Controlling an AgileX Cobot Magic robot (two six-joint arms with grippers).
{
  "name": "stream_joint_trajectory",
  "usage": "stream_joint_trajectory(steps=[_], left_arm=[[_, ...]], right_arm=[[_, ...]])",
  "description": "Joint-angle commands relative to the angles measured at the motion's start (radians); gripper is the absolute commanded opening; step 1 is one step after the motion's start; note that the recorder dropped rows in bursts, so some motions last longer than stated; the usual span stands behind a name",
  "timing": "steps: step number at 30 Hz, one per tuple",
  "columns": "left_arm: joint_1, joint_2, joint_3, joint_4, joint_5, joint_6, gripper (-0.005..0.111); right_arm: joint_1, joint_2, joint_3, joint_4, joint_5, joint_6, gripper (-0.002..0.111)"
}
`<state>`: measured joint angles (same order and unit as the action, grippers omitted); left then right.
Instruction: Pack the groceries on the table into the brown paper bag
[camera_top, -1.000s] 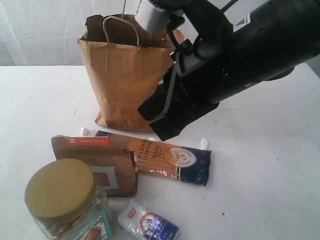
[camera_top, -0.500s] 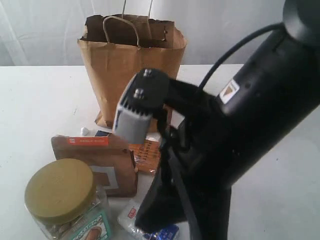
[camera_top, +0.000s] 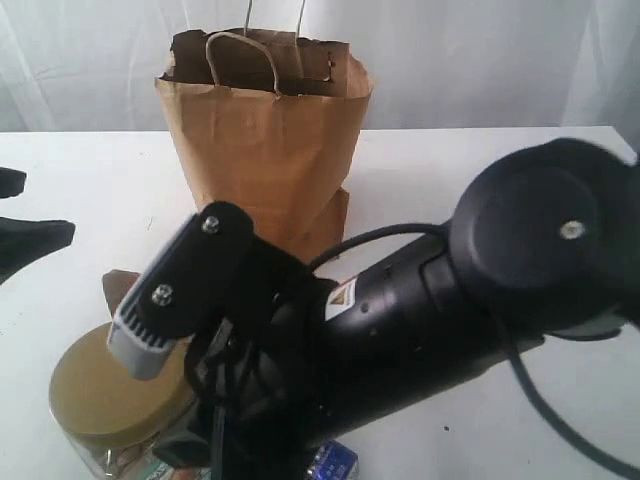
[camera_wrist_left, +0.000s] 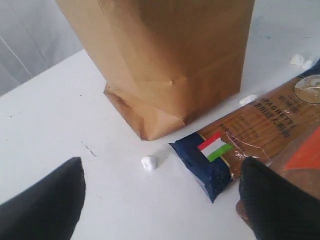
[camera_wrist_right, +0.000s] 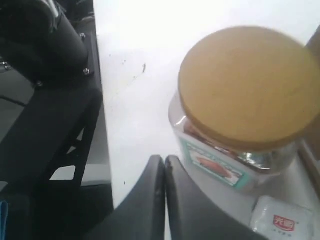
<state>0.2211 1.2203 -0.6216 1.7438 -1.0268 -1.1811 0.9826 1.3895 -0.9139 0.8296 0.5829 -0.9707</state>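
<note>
**Right arm low over the near groceries; bag upright at the far side**

The brown paper bag (camera_top: 262, 140) stands upright at the far centre of the table (camera_top: 80, 160), with its mouth open and its loop handles raised. The right arm lies across the near centre and hides most of the groceries. The right gripper (camera_wrist_right: 165, 167) has its fingers pressed together on nothing, with the tips just beside the gold-lidded clear jar (camera_wrist_right: 250, 95), which stands at the near left. The small white-blue packet (camera_wrist_right: 280, 222) lies just right of the jar. The left gripper (camera_wrist_left: 161, 172), at the left edge, has its fingers wide apart and empty above the table. The blue-orange spaghetti pack (camera_wrist_left: 250, 135) lies flat near the bag's base. A white crumb (camera_wrist_left: 148, 162) lies beside its blue end.
</note>
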Motion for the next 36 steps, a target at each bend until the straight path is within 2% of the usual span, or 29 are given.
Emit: stream_joint_trajectory(steps=[1,5,7,8,10,11,12,13,15,16,17,18,21,25,29,36], left_arm=[[-0.007,-0.007,0.016,0.001,-0.06,-0.027,0.084],[-0.007,-0.069,0.016,0.001,-0.152,-0.059,0.083],[-0.007,-0.112,0.016,0.001,-0.097,-0.1,0.081],[-0.007,-0.128,0.016,0.001,-0.044,-0.148,0.076],[-0.007,-0.168,0.016,0.001,0.179,-0.335,0.04],[-0.007,-0.182,0.016,0.001,0.356,-0.482,0.008],[-0.007,-0.187,0.016,0.001,0.481,-0.524,0.001],[-0.007,-0.19,0.016,0.001,0.634,-0.601,0.0],[-0.007,-0.192,0.016,0.001,0.941,-0.873,0.0],[-0.007,-0.192,0.016,0.001,1.076,-0.938,0.0],[-0.007,-0.192,0.016,0.001,1.189,-0.935,0.0],[-0.007,-0.192,0.016,0.001,1.232,-0.891,0.0],[-0.015,-0.207,0.016,0.001,1.217,-0.729,0.0],[-0.081,-0.298,0.049,-0.033,1.191,-0.759,0.0],[-0.134,-0.502,0.106,0.001,1.157,-0.752,0.0],[-0.136,-0.881,0.173,0.001,1.119,-0.748,0.0]], right_arm=[[0.029,0.077,0.008,0.018,0.0,-0.02,0.0],[0.034,0.056,0.006,0.016,-0.014,-0.02,0.0],[0.034,0.01,0.006,0.01,-0.067,-0.02,0.0],[0.034,-0.002,0.006,0.007,-0.096,-0.02,0.0],[0.034,-0.019,0.004,0.007,-0.155,-0.02,0.002],[0.034,-0.017,-0.008,0.007,-0.149,-0.02,0.01],[0.034,-0.01,-0.028,0.007,-0.127,-0.02,0.02],[0.034,0.003,-0.049,0.005,-0.098,0.009,0.033],[0.034,0.036,-0.11,-0.073,-0.064,0.162,0.058],[0.034,0.057,-0.152,-0.174,-0.03,0.246,0.066],[0.034,0.085,-0.21,-0.303,0.025,0.327,0.067],[0.034,0.11,-0.256,-0.396,0.073,0.386,0.066],[0.034,0.178,-0.375,-0.548,0.229,0.502,0.066],[0.034,0.244,-0.473,-0.654,0.371,0.535,0.066],[0.034,0.247,-0.501,-0.642,0.354,0.483,0.066],[0.034,0.238,-0.506,-0.641,0.316,0.471,0.066]])
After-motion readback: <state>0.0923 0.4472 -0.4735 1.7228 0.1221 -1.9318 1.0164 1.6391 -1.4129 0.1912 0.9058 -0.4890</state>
